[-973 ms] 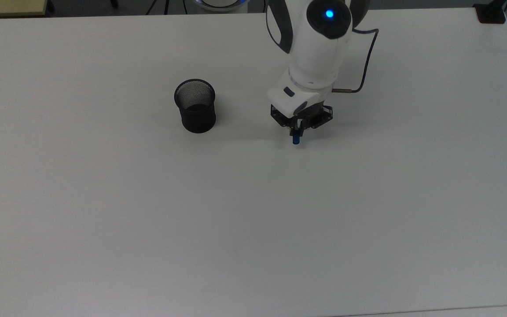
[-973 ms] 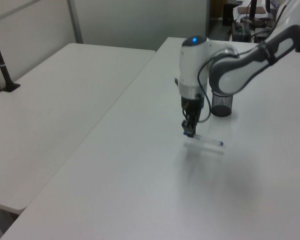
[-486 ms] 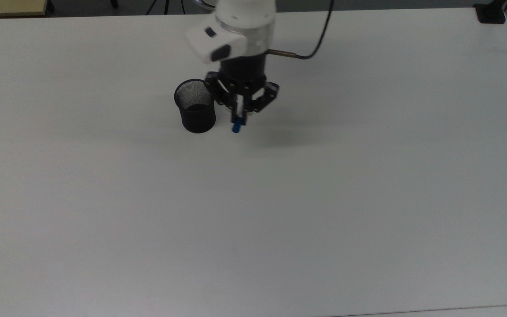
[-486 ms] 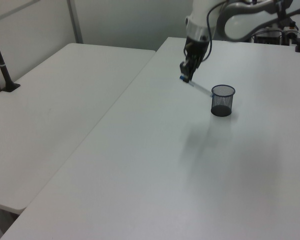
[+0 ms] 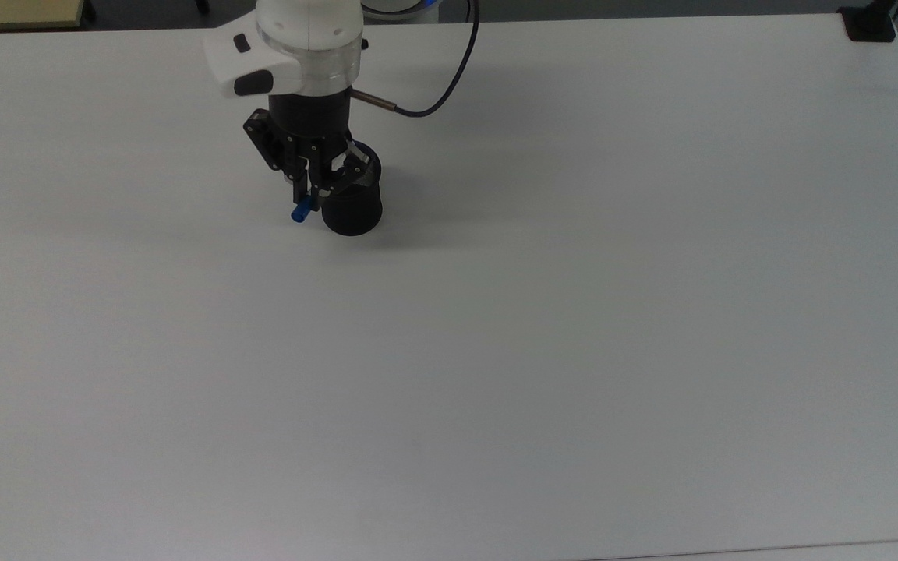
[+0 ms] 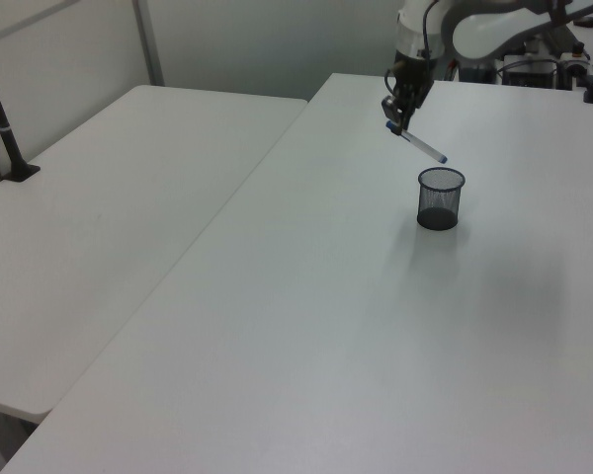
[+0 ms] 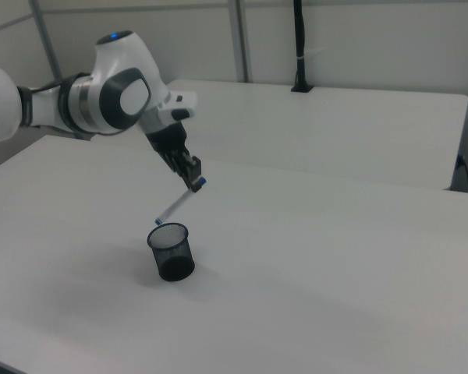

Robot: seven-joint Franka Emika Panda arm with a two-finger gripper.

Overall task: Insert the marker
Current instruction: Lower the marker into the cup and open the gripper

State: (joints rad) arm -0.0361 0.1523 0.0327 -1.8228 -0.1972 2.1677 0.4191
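Transport is nearly over, as I judge it, and the insertion itself is not yet begun. Top view first: toward the upper left of the frame the gripper [image 5: 310, 191] hangs over the black mesh cup [image 5: 351, 212], hiding most of its rim, and the fingers are closed on the marker [image 5: 302, 210], of which little more than the blue cap pokes out at the cup's left side; the white table [image 5: 574, 351] fills the rest. The marker's barrel is hidden here beneath the gripper, so its tilt cannot be read from above. Left view, upper right of the frame: the gripper [image 6: 394, 107] pinches the marker [image 6: 420, 147] near its capped end, and the white barrel slants down to the right, its small blue tip hanging just above the cup [image 6: 440, 197] and clear of the rim. Part of the arm is cut off by the frame's top edge. Right view, left of centre: the gripper [image 7: 193, 179] holds the marker [image 7: 178, 205] at a slant, cap uppermost, tip close over the cup's [image 7: 171, 251] mouth; whether the tip is truly inside the ring of the rim is hard to make out. The next move, I think, calls for steepening the marker, centring the tip over the opening, lowering, then releasing.
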